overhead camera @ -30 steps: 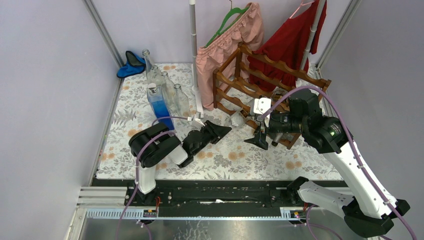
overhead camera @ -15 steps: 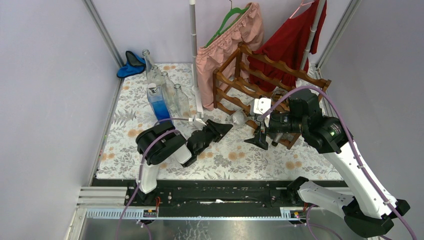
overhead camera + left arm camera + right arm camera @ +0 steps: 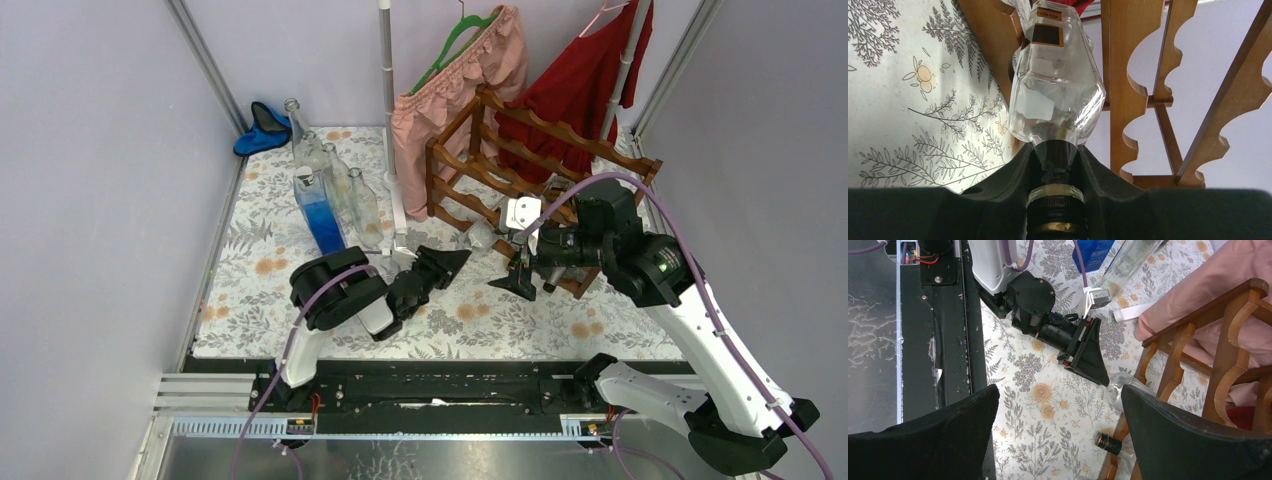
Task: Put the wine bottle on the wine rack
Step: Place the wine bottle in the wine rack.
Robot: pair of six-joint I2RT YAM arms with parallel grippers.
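A clear glass wine bottle (image 3: 1055, 85) has its dark neck clamped in my left gripper (image 3: 1055, 155), which is shut on it. The bottle lies nearly flat, its base pointing into the low end of the reddish-brown wooden wine rack (image 3: 1128, 75). From above, the left gripper (image 3: 450, 262) sits just left of the wine rack (image 3: 540, 170), with the bottle (image 3: 480, 237) between them. My right gripper (image 3: 530, 280) hovers open at the rack's front, holding nothing. Its wrist view looks down on the left gripper (image 3: 1093, 365) and the held bottle (image 3: 1123, 382).
Another bottle with a black cap (image 3: 1108, 442) lies in the rack's bottom tier. Several clear bottles (image 3: 340, 185) and a blue-filled one (image 3: 320, 215) stand back left. A pink garment (image 3: 455, 90) and a red one (image 3: 585, 85) hang behind the rack near a pole (image 3: 388, 100).
My left arm has swung a little to the right, leaving the bottle about where it was. The right arm has stayed put.
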